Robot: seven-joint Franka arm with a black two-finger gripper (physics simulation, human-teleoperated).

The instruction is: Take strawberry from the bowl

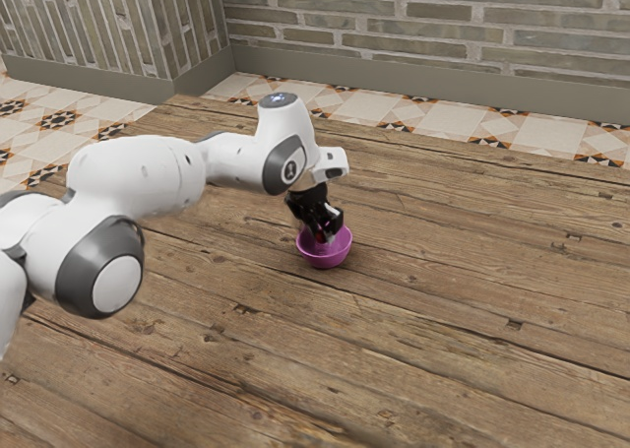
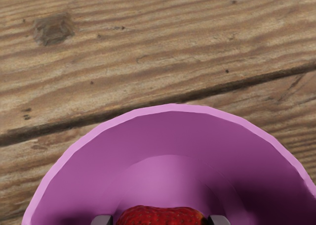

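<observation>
Closest to me is the white-and-grey arm [image 1: 138, 177], its big rounded joint looming at the exterior view's lower left, the rest stretching toward the exterior view's right. Under it spreads the broad table [image 1: 443, 290], rough brown planks with dark seams and knots. Past that stands a brick wall [image 1: 413, 15] in greyish stone tones, a plain baseboard [image 1: 413, 82] along its foot, and there's a patterned tile floor [image 1: 59, 118], pale with orange and dark stars. The purple bowl [image 1: 339, 257] sits upright on the planks, round and open-topped. Down into its mouth points the black gripper [image 1: 324, 235], tilted a little. In the wrist view its grey fingertips [image 2: 101, 220] stand one on each side of the strawberry [image 2: 160, 217], both up against it, so I'd call it pinched. That red, bumpy fruit is within the bowl's mouth; whether it touches the bottom, I can't tell.
</observation>
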